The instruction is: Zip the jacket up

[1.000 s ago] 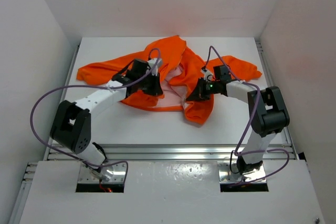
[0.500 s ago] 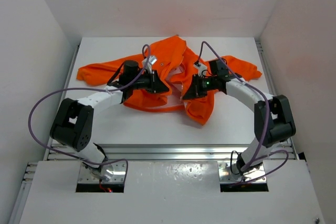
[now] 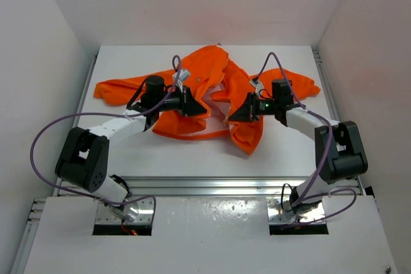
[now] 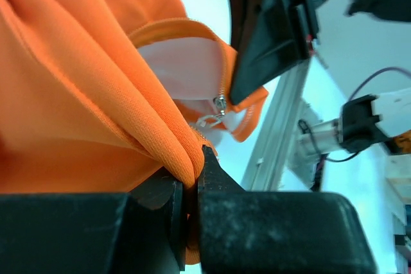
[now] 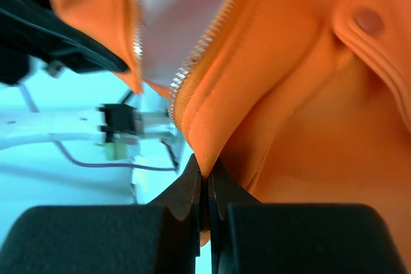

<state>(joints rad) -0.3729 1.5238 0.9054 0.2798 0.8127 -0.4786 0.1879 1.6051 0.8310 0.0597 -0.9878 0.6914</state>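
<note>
**A:** Two tools, both clamped on cloth. The left tool pinches a thick fold of the jacket between its tips. The right tool is shut on the opposite front edge, just below a run of zipper teeth.

**B:** And the jacket itself?

**A:** It lies on the counter beyond both tools (rumpled, not laid flat), with its open front lifted between them.

**B:** Where's the zipper pull?

**A:** Just ahead of the left tool's tips, hanging at the edge of the opening, close to the right tool's body. Neither tool holds it.

**B:** So the step in hand, I'd judge, is bringing the two front edges together where the pull sits.

**A:** Agreed. To do it well, hold both edges taut and level so the ends of the teeth line up beside the pull. Draw the tools toward each other gently, since a hard tug could drag cloth out of a grip. One tool would then have to let go and take the pull. It should regrip close to it so the fabric doesn't bunch ahead of the slider.
</note>
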